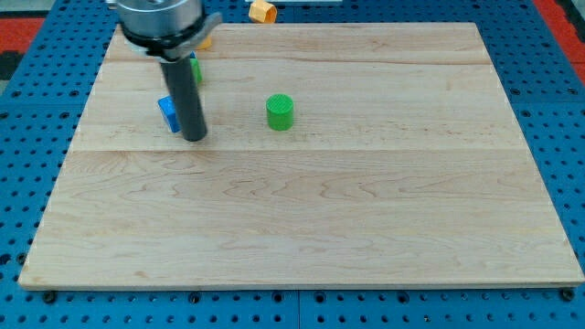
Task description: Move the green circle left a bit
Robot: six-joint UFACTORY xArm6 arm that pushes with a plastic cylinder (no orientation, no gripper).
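The green circle (281, 111) is a short green cylinder standing on the wooden board (302, 228), above the middle and a little left of centre. My tip (195, 137) rests on the board well to the left of the green circle, with a wide gap between them. A blue block (168, 113) sits right beside the rod on its left; I cannot tell whether they touch. Its shape is partly hidden.
A second green block (196, 69) shows behind the rod near the view's top left, mostly hidden. An orange block (263, 11) lies off the board at the view's top. Another orange piece (206, 40) peeks out under the arm's head.
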